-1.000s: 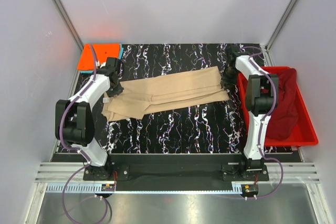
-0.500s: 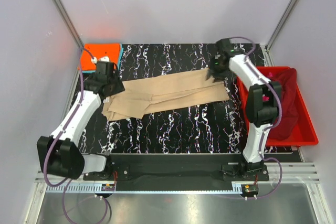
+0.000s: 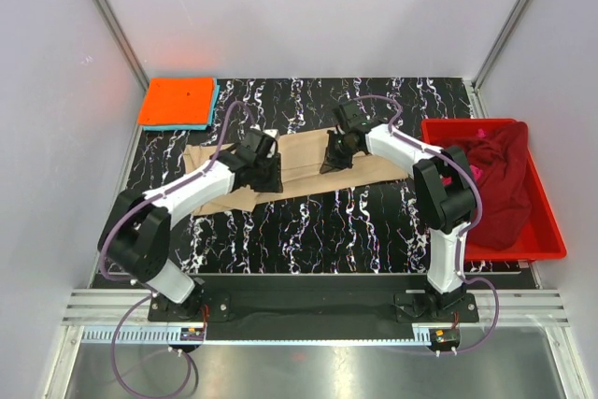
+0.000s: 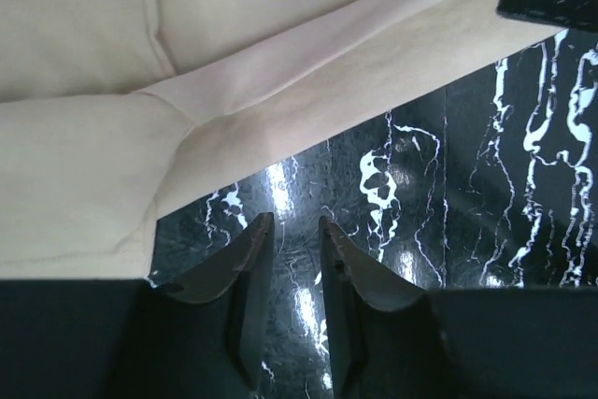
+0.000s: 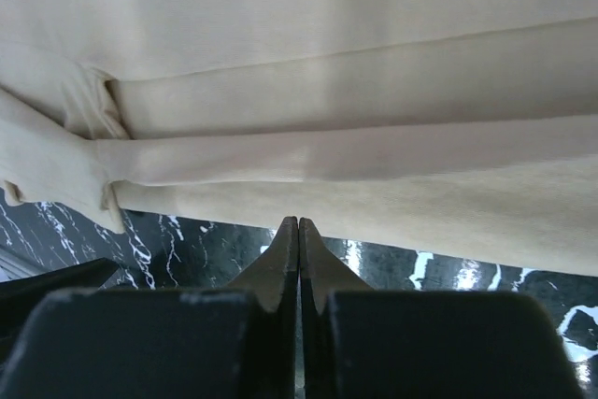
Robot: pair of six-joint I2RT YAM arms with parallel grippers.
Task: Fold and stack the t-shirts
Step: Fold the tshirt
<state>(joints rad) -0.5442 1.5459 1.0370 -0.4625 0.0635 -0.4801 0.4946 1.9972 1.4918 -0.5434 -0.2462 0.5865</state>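
Both arms have swung in from the tan tee's (image 3: 301, 154) ends toward its middle. The left hand (image 3: 266, 170) now sits just toward 9 o'clock from the desk's (image 3: 374, 221) centre, and the right hand (image 3: 334, 151) just toward 1 o'clock. The tee lies as a long folded band across the centre, running from 9 to 3 o'clock.

Each wrist view shows fingertips over bare desk just short of the cloth's edge. The left fingers (image 4: 250, 245) stand slightly apart with nothing between them. The right fingers (image 5: 285, 259) are pressed together, also empty.

The orange tee (image 3: 176, 100) lies folded at 10 o'clock, and the maroon tee (image 3: 505, 184) is heaped in the bin (image 3: 551, 245) at 3 o'clock.

The step looks like taking up the long edge for another fold. The right hand must spread first. Each hand should slip one finger under every layer, then both should pinch and lift together. Carrying the edge across level would keep the sleeve folds tucked and the hems aligned.
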